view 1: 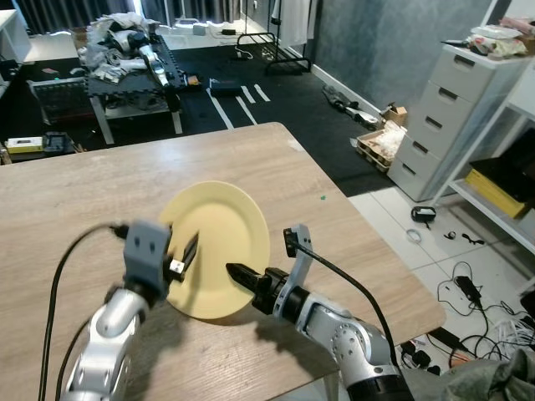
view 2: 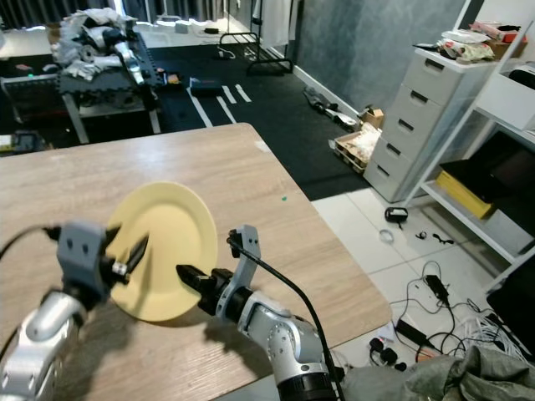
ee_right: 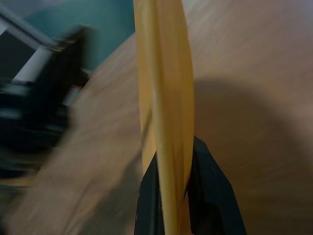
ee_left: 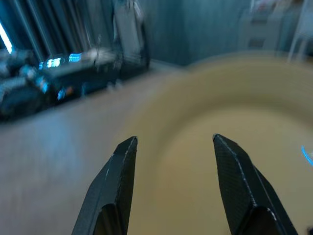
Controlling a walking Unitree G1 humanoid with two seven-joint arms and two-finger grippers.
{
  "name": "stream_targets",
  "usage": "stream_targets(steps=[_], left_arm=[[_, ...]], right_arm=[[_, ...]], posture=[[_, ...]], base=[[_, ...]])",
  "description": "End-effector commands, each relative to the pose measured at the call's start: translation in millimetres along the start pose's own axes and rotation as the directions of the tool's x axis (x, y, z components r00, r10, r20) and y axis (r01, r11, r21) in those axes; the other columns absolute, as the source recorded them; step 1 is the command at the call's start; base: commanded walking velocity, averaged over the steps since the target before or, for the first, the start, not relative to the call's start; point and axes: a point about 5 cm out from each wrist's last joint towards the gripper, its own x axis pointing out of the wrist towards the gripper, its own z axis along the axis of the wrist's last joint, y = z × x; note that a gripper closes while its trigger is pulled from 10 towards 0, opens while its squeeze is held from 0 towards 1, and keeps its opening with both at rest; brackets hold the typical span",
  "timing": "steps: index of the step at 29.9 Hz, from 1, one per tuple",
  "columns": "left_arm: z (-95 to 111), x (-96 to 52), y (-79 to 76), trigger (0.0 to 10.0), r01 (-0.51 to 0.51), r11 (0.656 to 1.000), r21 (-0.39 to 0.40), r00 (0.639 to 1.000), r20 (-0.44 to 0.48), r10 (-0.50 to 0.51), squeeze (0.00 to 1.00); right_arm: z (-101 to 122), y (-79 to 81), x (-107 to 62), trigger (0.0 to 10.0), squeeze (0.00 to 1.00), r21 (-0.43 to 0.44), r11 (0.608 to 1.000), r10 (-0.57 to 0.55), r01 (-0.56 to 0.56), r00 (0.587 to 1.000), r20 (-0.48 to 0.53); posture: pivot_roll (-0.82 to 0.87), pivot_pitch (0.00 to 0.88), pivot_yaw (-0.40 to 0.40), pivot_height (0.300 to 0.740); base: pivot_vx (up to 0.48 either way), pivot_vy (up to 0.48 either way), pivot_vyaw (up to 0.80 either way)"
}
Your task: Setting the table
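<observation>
My right gripper (view 1: 237, 272) has its jaws closed on the near-right rim of the yellow plate (view 1: 219, 244); in the right wrist view the plate's edge (ee_right: 164, 112) runs straight between my two black fingers (ee_right: 210, 196), pinched from both faces. The plate is tilted, its far edge raised off the wooden counter (view 1: 75, 192) and casting a shadow on the wood beneath, its upper face turned toward my head. It sits over the near part of the counter, roughly central between my two arms.

My left gripper (view 1: 184, 255) is over the left part of the plate, jaws parted and holding nothing; the left wrist view shows both fingers (ee_left: 120, 171) spread with the blurred plate face (ee_left: 220, 127) beyond them. Whether its fingertips touch the plate I cannot tell.

Beyond the counter's far edge, on the dark floor, stands a low white table (view 1: 125, 92) heaped with clutter. Far right stands a grey drawer unit (view 1: 451, 117), with a white shelf rack (view 1: 510, 167) just beside it. Cables (view 1: 468, 288) lie scattered on the pale tiled floor (view 1: 393, 225) to the right.
</observation>
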Motion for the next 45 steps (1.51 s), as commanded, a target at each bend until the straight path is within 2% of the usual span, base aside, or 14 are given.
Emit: stream_targets(steps=[1, 6, 8, 11, 12, 15, 18, 20, 21, 22, 23, 26, 34, 45], left_arm=[[20.0, 3.5, 5.8, 10.0, 0.003, 0.999, -0.049, 0.999, 0.043, 0.000, 0.00], [42.0, 10.7, 10.1, 10.0, -0.029, 0.993, -0.113, 0.993, 0.108, 0.042, 0.00], [48.1, 14.1, 9.7, 10.0, -0.055, 0.987, -0.152, 0.992, 0.101, 0.071, 0.00], [45.6, 14.5, 6.6, 10.0, -0.068, 0.985, -0.160, 0.995, 0.062, 0.078, 0.00], [36.4, 12.3, 2.6, 10.0, -0.070, 0.987, -0.142, 0.997, 0.006, 0.072, 0.00], [18.7, 7.2, -3.2, 10.0, -0.076, 0.990, -0.118, 0.992, -0.106, 0.064, 0.00], [0.5, -2.2, -10.5, 10.0, -0.090, 0.992, -0.091, 0.975, -0.212, 0.069, 0.00], [-4.8, -6.5, -14.6, 10.0, -0.108, 0.990, -0.086, 0.967, -0.239, 0.085, 0.00], [-4.8, -6.5, -14.6, 10.0, -0.108, 0.990, -0.086, 0.967, -0.239, 0.085, 0.00], [-10.7, -10.7, -18.1, 10.0, -0.132, 0.987, -0.091, 0.955, -0.278, 0.102, 0.00], [-10.7, -10.7, -18.1, 10.0, -0.132, 0.987, -0.091, 0.955, -0.278, 0.102, 0.00], [-21.9, -19.7, -29.3, 10.0, -0.099, 0.994, -0.045, 0.939, -0.336, 0.078, 0.00], [-26.9, -16.2, -39.7, 10.0, -0.101, 0.983, -0.155, 0.927, -0.374, 0.036, 0.00], [-30.6, -18.7, -54.5, 10.0, -0.035, 0.999, -0.020, 0.931, -0.364, 0.026, 0.00]], right_arm=[[23.2, -3.3, -7.9, 0.0, 0.35, -0.063, 0.997, -0.044, 0.051, 0.993, 0.111], [56.8, -4.4, -21.9, 0.0, 0.35, -0.126, 0.984, -0.092, 0.130, 0.958, 0.273], [80.8, -7.7, -36.6, 0.0, 0.33, -0.141, 0.965, -0.146, 0.220, 0.901, 0.409], [95.9, -9.7, -49.0, 0.0, 0.31, -0.137, 0.948, -0.185, 0.288, 0.847, 0.498], [102.1, -9.6, -55.7, 10.0, 0.27, -0.137, 0.936, -0.204, 0.323, 0.818, 0.538], [109.4, -8.7, -65.5, 10.0, 0.25, -0.149, 0.909, -0.234, 0.390, 0.771, 0.592], [112.2, -6.3, -74.8, 10.0, 0.04, -0.181, 0.856, -0.273, 0.484, 0.721, 0.637], [111.2, -6.5, -79.4, 10.0, 0.00, -0.168, 0.833, -0.303, 0.527, 0.689, 0.658], [111.2, -6.5, -79.4, 10.0, 0.00, -0.168, 0.833, -0.303, 0.527, 0.689, 0.658], [109.9, -8.5, -84.7, 10.0, 0.00, -0.162, 0.793, -0.343, 0.587, 0.650, 0.678], [109.9, -8.5, -84.7, 10.0, 0.00, -0.162, 0.793, -0.343, 0.587, 0.650, 0.678], [102.7, -16.6, -92.7, 10.0, 0.00, -0.118, 0.729, -0.421, 0.675, 0.577, 0.700], [83.7, -31.7, -92.5, 10.0, 0.00, -0.074, 0.676, -0.523, 0.733, 0.548, 0.653], [81.4, -37.7, -92.9, 10.0, 0.00, -0.096, 0.631, -0.546, 0.770, 0.528, 0.651]], posture=[[0.03, 0.000, 0.051, 0.740], [0.03, 0.000, 0.059, 0.740], [0.02, 0.000, 0.067, 0.740], [0.01, 0.000, 0.070, 0.740], [0.01, 0.000, 0.075, 0.740], [0.01, 0.000, 0.079, 0.740], [0.00, 0.000, 0.088, 0.740], [0.00, 0.000, 0.095, 0.740], [0.00, 0.000, 0.095, 0.740], [-0.01, 0.000, 0.099, 0.740], [-0.01, 0.000, 0.099, 0.740], [-0.01, 0.000, 0.102, 0.740], [-0.01, 0.000, 0.098, 0.740], [-0.02, 0.000, 0.097, 0.740]], base=[[0.000, 0.000, 0.00], [0.000, 0.000, 0.00], [0.000, 0.000, 0.00], [0.000, 0.000, 0.00], [0.000, 0.000, 0.00], [0.000, 0.000, 0.00], [0.000, 0.000, 0.00], [0.000, 0.000, 0.00], [0.000, 0.000, 0.00], [0.000, 0.000, 0.00], [0.000, 0.000, 0.00], [0.000, 0.000, 0.00], [0.000, 0.000, 0.00], [0.000, 0.000, 0.00]])
